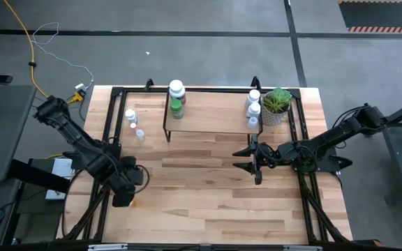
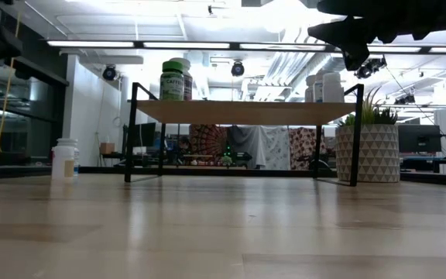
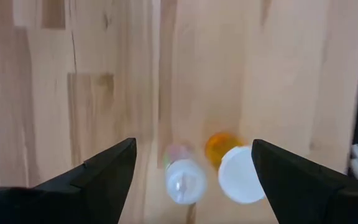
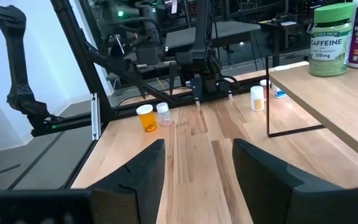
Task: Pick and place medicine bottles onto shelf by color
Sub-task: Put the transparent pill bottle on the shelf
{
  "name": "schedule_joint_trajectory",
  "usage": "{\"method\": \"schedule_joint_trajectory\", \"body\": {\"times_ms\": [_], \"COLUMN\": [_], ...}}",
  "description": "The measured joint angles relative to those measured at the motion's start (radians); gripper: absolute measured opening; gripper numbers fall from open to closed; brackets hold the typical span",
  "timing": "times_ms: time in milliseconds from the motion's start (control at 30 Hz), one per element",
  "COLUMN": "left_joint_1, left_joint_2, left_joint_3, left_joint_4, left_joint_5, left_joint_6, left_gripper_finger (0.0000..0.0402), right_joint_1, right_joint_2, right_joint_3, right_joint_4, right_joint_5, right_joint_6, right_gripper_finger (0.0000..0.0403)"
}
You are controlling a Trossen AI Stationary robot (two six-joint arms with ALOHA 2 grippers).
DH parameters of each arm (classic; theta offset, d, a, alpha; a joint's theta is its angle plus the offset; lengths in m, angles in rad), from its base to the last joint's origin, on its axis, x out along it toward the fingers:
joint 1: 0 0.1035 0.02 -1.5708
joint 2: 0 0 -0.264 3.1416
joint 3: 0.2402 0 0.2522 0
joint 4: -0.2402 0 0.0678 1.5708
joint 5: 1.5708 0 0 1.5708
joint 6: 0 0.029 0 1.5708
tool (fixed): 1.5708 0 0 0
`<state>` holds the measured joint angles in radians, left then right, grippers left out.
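My left gripper [image 3: 194, 146] [image 1: 123, 189] is open and points down near the table's left near corner. Below it, between the fingers, stand an orange bottle with a white cap [image 3: 234, 167] [image 4: 145, 117] and a small clear bottle [image 3: 184, 178] [image 4: 163, 114]. My right gripper [image 1: 246, 159] [image 4: 197, 146] is open, level above mid-table, and points left. The shelf [image 1: 211, 111] [image 2: 246, 112] holds a green bottle [image 1: 176, 109] [image 2: 173, 80] and a large white one [image 1: 177, 88] at its left end, and white bottles [image 1: 254, 106] [image 2: 323, 87] at its right end. Two more white bottles [image 1: 130, 117] [image 4: 257, 98] stand on the table left of the shelf.
A potted green plant [image 1: 277, 106] [image 2: 367, 151] stands at the shelf's right end. Black frame rails [image 1: 110, 115] run along the table's left, far and right sides. Bare wood [image 1: 201, 202] lies between the two grippers and toward the near edge.
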<state>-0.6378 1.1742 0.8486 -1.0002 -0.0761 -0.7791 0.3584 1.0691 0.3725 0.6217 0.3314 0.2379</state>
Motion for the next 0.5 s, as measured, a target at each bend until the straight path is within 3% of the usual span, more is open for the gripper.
{"method": "schedule_joint_trajectory", "body": {"times_ms": [500], "left_joint_1": [-0.078], "left_joint_2": [0.12], "left_joint_3": [0.0], "left_joint_4": [-0.054], "left_joint_5": [-0.017], "left_joint_6": [-0.067], "left_gripper_finger": [0.031], "right_joint_1": [0.0], "right_joint_2": [0.0], "right_joint_3": [0.0], "right_joint_4": [-0.012], "right_joint_5": [0.0], "right_joint_6": [0.0], "right_gripper_finger": [0.0179]}}
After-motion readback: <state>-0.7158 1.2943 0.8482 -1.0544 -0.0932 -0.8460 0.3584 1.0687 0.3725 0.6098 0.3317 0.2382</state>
